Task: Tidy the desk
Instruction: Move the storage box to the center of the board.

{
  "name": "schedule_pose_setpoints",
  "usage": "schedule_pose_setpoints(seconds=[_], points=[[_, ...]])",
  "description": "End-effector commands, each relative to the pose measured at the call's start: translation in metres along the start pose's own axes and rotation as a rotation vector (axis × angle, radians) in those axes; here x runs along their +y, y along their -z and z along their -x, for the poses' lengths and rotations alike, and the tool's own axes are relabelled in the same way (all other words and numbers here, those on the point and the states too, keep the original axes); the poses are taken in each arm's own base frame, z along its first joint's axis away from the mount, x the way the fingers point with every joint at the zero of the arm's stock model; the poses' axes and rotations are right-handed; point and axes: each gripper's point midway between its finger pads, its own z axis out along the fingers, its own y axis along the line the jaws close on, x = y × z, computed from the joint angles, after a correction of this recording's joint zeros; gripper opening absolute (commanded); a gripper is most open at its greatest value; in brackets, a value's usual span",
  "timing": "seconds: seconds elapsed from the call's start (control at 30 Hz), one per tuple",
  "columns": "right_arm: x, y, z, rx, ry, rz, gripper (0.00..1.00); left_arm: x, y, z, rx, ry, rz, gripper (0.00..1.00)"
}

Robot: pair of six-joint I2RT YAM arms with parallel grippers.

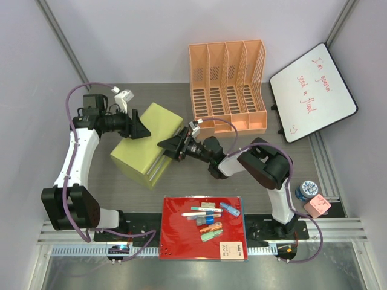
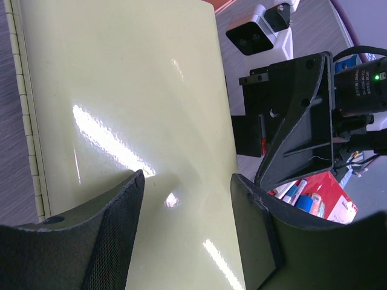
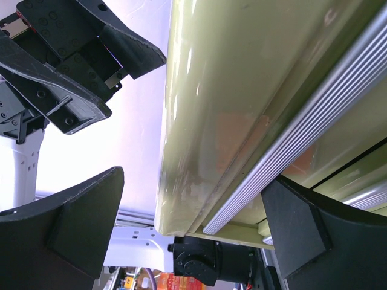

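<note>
Starting nearest us, we are finding a white label on the red tray (image 1: pixel 181 241), too small to read. Beyond it the desk (image 1: pixel 193 181) is lying under everything. The right gripper (image 1: pixel 166 145) is standing spread at the drawer front of the green cabinet (image 1: pixel 148 151), and the left gripper (image 1: pixel 144 130) is hanging spread at its top. We are judging that a drawer pull could drag or tip the unbraced cabinet, or knock the two grippers together. Farthest, the whiteboard (image 1: pixel 312 90) is reading "I'm gonna send a flood".

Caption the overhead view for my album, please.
Left arm and right arm flank a lime-green drawer cabinet before an orange file rack.
</note>
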Motion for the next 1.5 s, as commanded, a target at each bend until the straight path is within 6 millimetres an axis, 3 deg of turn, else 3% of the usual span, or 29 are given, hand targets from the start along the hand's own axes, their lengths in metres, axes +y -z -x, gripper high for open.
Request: schedule_pose_setpoints(seconds=[0.0,0.23,0.63,1.07,1.47], points=[[0.103,0.009,0.018,-0.087,0.154,0.402,1.00,0.023,-0.007,-0.031,0.106,0.063,0.073,0.61],[0.111,0.018,0.020,-0.114,0.144,0.400,0.98,0.033,-0.009,-0.037,0.129,0.072,0.105,0.62],[0.127,0.026,0.028,-0.166,0.158,0.419,0.95,0.074,-0.014,-0.061,0.230,0.101,0.270,0.58],[0.123,0.022,0.041,-0.195,0.116,0.416,0.95,0.078,-0.012,-0.065,0.259,0.082,0.283,0.57],[0.157,0.033,0.042,-0.200,0.097,0.477,0.94,0.080,-0.011,-0.068,0.275,0.082,0.290,0.58]])
